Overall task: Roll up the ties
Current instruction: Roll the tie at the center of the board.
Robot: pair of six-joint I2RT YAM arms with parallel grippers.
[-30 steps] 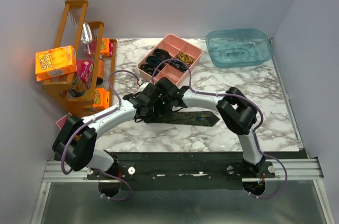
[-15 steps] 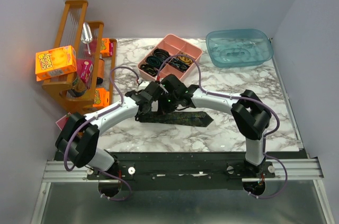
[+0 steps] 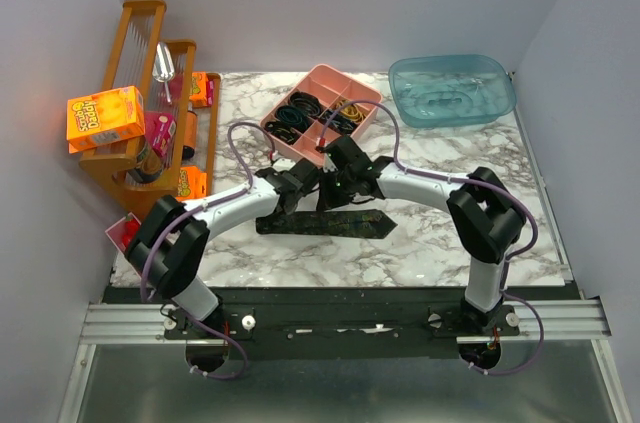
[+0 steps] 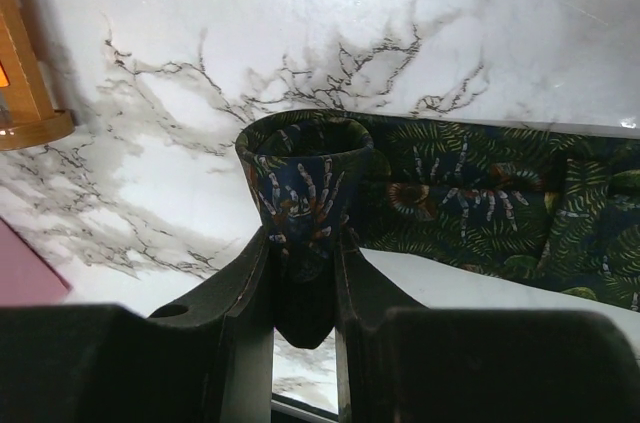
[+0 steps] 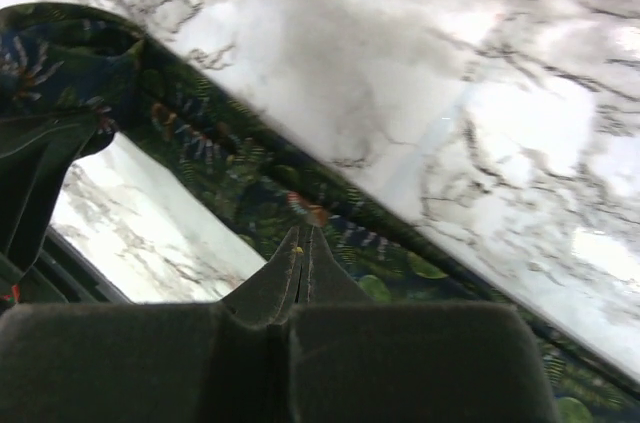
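Observation:
One tie point(image 3: 325, 224), dark with a green leaf pattern, lies across the marble table's middle, its pointed end to the right. My left gripper point(image 3: 293, 193) is shut on the tie's left end, a small rolled cone of fabric point(image 4: 303, 178) pinched between the fingers point(image 4: 250, 273). The rest of the tie point(image 4: 480, 198) stretches flat to the right. My right gripper point(image 3: 337, 181) hangs just beside the left one, over the tie. In the right wrist view the gripper point(image 5: 303, 235) is shut, its tips over the tie's band point(image 5: 230, 158), with nothing visibly between them.
A pink divided tray point(image 3: 365, 93) of black and yellow band loops sits just behind the grippers. A blue tub point(image 3: 452, 91) stands at the back right. A wooden rack point(image 3: 150, 113) with an orange box point(image 3: 105, 118) fills the left side. A pink object point(image 3: 122, 233) lies at the left front.
The right gripper has moved a little to the right but stayed close to the left one. The tie's pointed end has slid left.

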